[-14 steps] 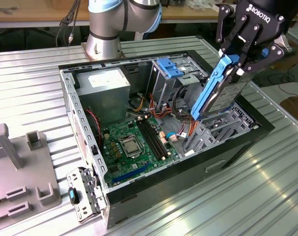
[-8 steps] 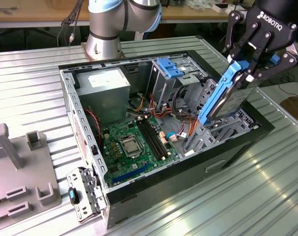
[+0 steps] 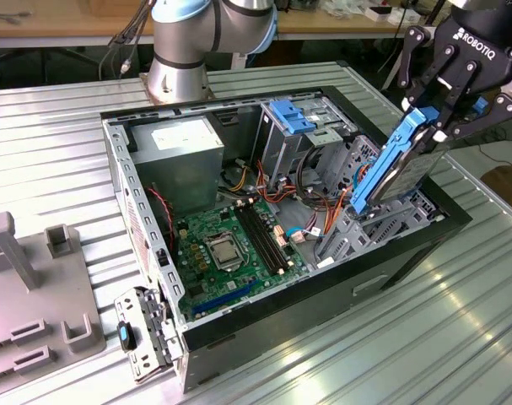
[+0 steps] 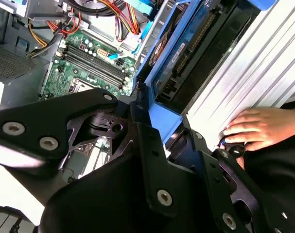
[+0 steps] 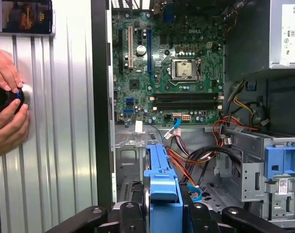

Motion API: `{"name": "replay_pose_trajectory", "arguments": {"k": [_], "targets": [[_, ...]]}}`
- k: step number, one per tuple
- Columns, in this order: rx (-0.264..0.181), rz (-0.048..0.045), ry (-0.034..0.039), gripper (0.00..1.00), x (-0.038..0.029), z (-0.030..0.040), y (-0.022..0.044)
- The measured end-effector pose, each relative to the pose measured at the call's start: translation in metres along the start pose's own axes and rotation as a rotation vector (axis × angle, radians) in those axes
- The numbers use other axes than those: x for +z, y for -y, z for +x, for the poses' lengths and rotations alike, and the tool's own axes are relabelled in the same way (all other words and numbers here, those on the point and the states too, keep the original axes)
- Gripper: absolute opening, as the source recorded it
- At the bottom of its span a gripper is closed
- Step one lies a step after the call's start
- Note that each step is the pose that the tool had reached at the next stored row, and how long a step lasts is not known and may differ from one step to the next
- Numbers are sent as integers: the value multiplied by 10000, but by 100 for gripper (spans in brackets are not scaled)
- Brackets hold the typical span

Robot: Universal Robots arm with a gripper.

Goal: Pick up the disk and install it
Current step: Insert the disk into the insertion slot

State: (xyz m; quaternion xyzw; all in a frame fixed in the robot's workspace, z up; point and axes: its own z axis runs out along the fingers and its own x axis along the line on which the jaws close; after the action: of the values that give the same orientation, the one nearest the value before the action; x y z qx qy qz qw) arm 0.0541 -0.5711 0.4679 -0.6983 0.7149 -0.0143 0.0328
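The disk [image 3: 397,164], a grey metal drive in a bright blue carrier, hangs tilted and nearly on edge over the drive bay [image 3: 382,221] at the exterior view's right end of the open computer case [image 3: 323,304]. Its lower end sits close to the bay's grey frame; I cannot tell whether they touch. My black gripper [image 3: 430,121] is shut on the disk's upper end. In the first wrist view the blue carrier [image 5: 162,182] runs out from between the fingers [image 5: 132,213] toward the case floor. The second wrist view shows the disk [image 4: 186,58] edge-on beyond the fingers [image 4: 147,131].
Inside the case lie the green motherboard [image 3: 230,245], the power supply [image 3: 184,143], a drive cage with a pale blue latch [image 3: 291,116] and loose orange and red cables [image 3: 319,207]. A person's hands [image 5: 6,97] hold a dark round object on the ribbed metal table [image 3: 458,329]. A grey fixture [image 3: 36,295] stands at the exterior view's left.
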Motion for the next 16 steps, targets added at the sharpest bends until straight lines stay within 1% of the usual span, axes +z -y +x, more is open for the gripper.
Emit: {"name": "replay_pose_trajectory", "arguments": {"k": [2,4,6,7,9,11,14,16], "targets": [[-1,0,-1,37,18,0,20],[63,2,-5,37,39,0,56],[385,10,-24,37,65,0,58],[433,12,-29,37,72,0,58],[365,9,-26,37,85,-1,57],[61,1,-6,37,99,0,56],[59,0,-5,37,108,-2,58],[166,4,-12,37,114,-17,59]]}}
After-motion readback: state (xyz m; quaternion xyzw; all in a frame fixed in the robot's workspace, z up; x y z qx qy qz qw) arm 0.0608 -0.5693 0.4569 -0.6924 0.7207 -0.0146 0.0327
